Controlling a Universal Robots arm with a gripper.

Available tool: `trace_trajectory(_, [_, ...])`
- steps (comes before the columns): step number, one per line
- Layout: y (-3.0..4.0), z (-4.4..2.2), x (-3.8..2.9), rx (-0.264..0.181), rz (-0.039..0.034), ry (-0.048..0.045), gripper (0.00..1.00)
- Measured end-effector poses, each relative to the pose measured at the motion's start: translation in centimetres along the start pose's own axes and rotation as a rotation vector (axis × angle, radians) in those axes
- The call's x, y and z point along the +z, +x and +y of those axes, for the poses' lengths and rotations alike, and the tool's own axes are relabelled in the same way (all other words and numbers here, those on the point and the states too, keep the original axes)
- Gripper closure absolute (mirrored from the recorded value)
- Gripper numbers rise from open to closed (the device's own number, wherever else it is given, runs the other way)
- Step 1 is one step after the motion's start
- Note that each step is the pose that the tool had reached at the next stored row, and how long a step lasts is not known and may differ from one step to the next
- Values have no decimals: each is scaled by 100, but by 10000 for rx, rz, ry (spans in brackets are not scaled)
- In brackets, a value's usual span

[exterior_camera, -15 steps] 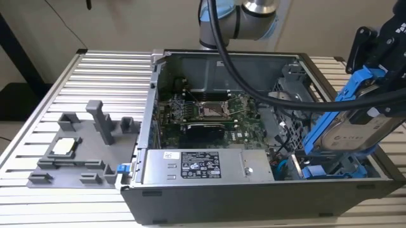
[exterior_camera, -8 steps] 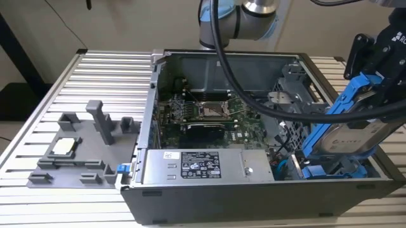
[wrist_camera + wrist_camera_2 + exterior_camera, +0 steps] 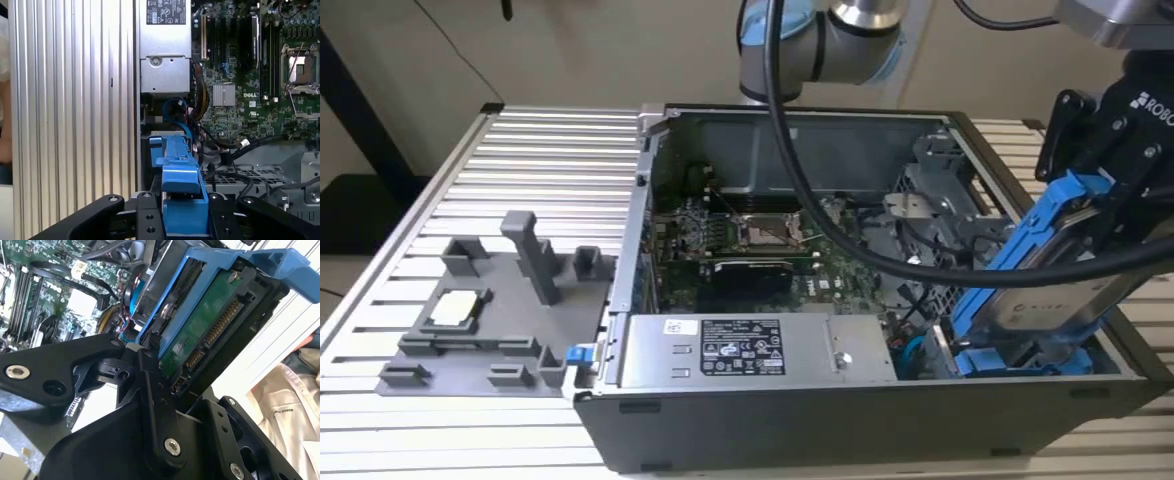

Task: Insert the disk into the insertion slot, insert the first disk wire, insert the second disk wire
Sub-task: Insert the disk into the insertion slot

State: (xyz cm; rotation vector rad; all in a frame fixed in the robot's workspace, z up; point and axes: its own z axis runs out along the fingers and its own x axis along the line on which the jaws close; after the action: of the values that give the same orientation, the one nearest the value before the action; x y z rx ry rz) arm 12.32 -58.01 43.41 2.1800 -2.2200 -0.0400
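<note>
- The gripper (image 3: 1091, 185) sits at the upper right of the exterior view. Its black fingers (image 3: 155, 405) are clamped on one short end of the disk (image 3: 1041, 300).
- The disk hangs steeply tilted over the right end of the open computer case (image 3: 854, 425).
- Its long axis runs from upper right, where it is gripped, down to lower left. Its free end points into the lower right corner of the case.
- The silver face looks toward the exterior camera, and the blue carrier (image 3: 1014, 235) frames its long edges.
- In the second wrist view the green circuit-board underside of the disk (image 3: 210, 335) and its row of connector pins face out, at the gripped end.
- In the first wrist view the carrier (image 3: 181, 182) stands edge-on between the two fingers (image 3: 147, 217).
- The lower end meets what I take to be the insertion slot (image 3: 1021, 365). From here I cannot tell how far in it has gone.
- A grey power supply (image 3: 740, 350) lies along the near wall of the case, to the exterior view's left of the disk. The motherboard (image 3: 747, 235) is behind it.
- The case stands on a ribbed metal bench (image 3: 534, 150), with a grey fixture (image 3: 494, 300) at the lower left.
</note>
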Motion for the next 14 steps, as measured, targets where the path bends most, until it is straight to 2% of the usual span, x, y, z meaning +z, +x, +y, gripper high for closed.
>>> trace_trajectory(3, [0,-5,35,0,1,0,67])
trace_trajectory(14, [0,-6,47,0,-1,0,67])
